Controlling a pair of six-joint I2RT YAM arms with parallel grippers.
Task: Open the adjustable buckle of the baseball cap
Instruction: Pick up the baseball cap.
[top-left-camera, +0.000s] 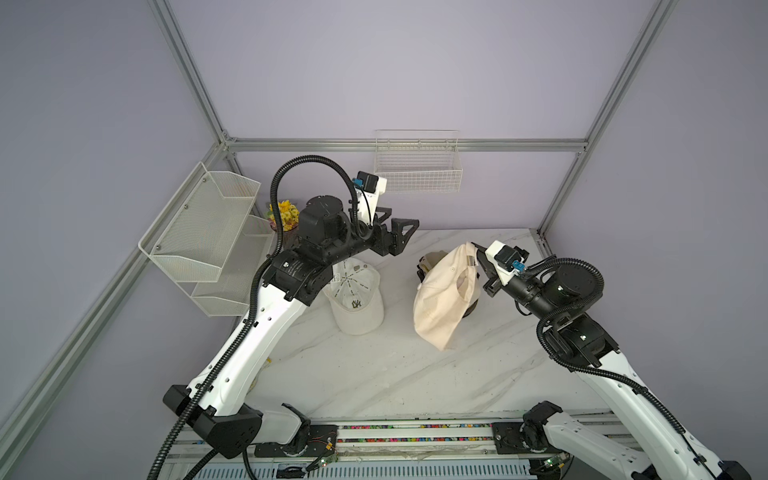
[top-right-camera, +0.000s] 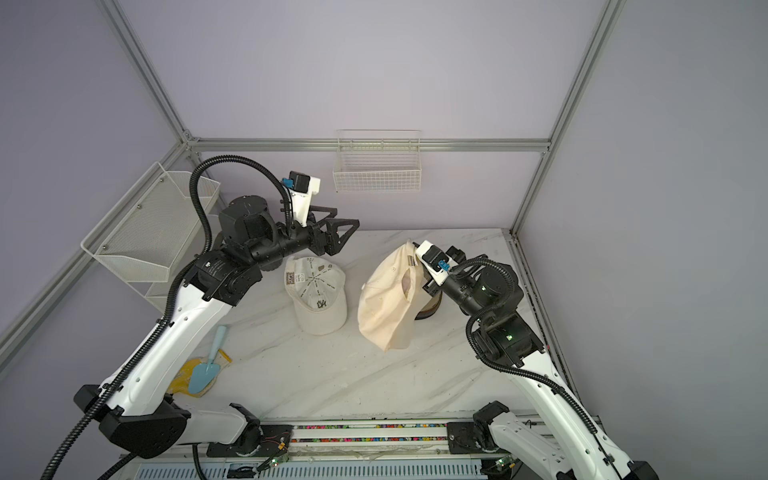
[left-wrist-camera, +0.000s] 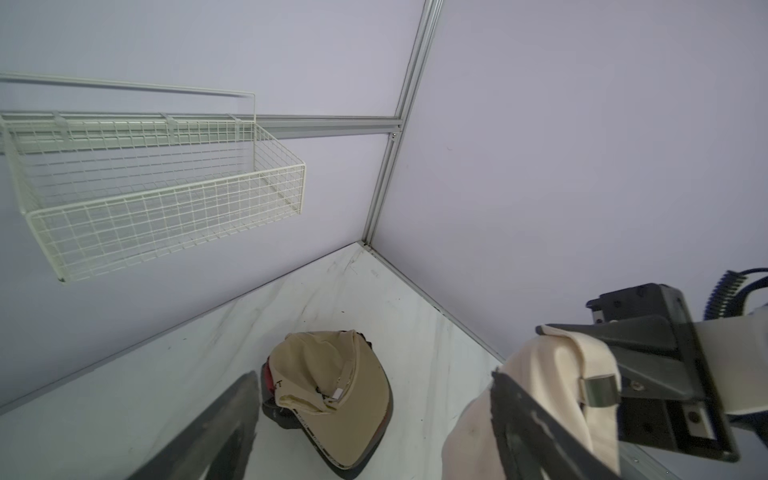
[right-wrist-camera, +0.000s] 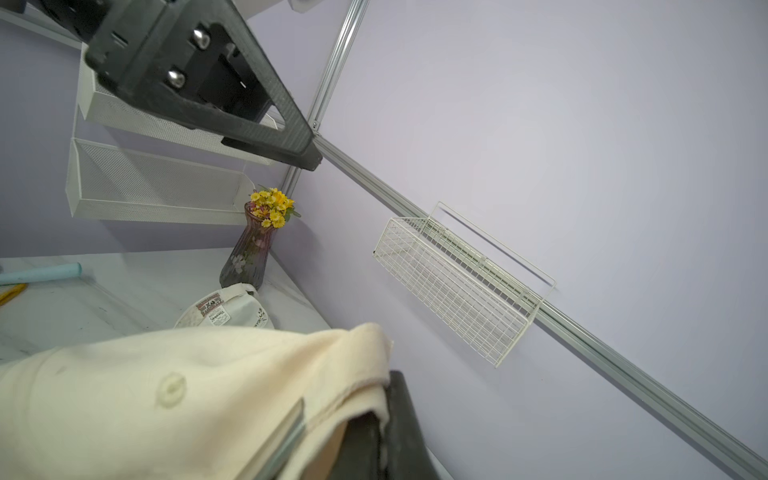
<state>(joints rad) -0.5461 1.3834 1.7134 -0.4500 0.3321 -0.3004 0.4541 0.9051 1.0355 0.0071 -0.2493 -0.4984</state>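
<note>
- Cream baseball cap (top-left-camera: 438, 305): we find it hanging over the right half of the marble table (top-left-camera: 374, 374). Its long axis runs from the rear strap, uppermost and farthest back, down to the brim, which is lowest and points toward the near edge.
- Metal buckle (top-left-camera: 471, 261): sits on the strap at the cap's top end.
- Right gripper (top-left-camera: 480, 259): clamped on the strap just beside the buckle, bearing the cap.
- Left gripper (top-left-camera: 398, 220): jaws spread and empty. We see it raised on the cap's left, apart from it.
- White cap (top-left-camera: 355, 299): lies on the table below the left gripper.
</note>
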